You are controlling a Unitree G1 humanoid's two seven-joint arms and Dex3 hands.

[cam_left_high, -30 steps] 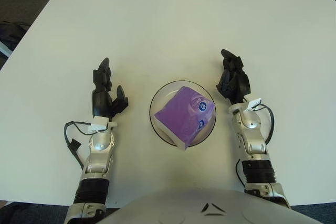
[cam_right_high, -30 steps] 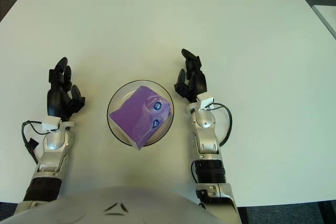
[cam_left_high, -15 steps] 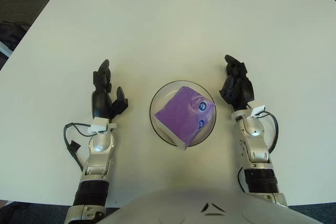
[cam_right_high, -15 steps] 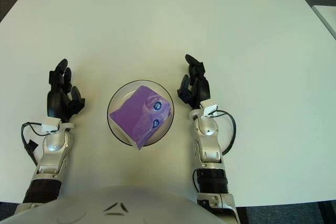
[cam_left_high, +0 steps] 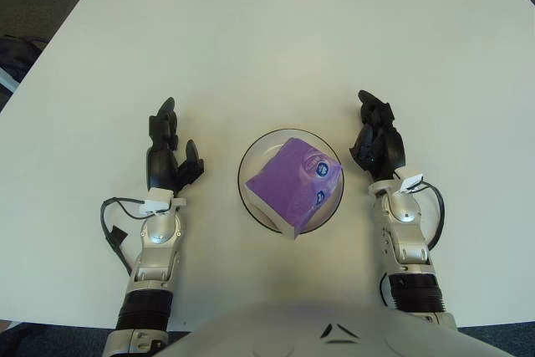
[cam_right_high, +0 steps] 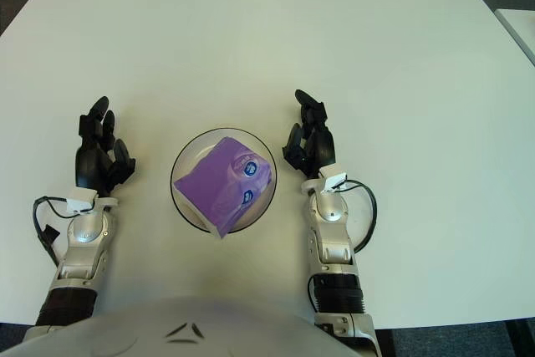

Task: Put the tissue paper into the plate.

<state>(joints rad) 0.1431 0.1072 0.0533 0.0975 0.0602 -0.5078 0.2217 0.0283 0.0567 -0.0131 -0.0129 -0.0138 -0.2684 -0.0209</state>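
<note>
Tissue pack (cam_left_high: 294, 183) sits in the plate (cam_left_high: 249, 165), purple, tilted, with one corner poking over the near rim. You can see the plate at the middle of the white table (cam_left_high: 267, 48), between your two hands.

Your right hand (cam_left_high: 378, 140) shows just right of the plate, apart from it, fingers spread and relaxed, holding nothing. Compared with a second ago, it has drawn back a little toward you and to the right, so the gap between it and the plate rim is wider; over the last half second it barely shifts.

Your left hand (cam_left_high: 170, 153) shows to the left of the plate, well clear of it, fingers also loosely apart and empty. It looks the same as in the earlier frames, and so do pack and plate.
</note>
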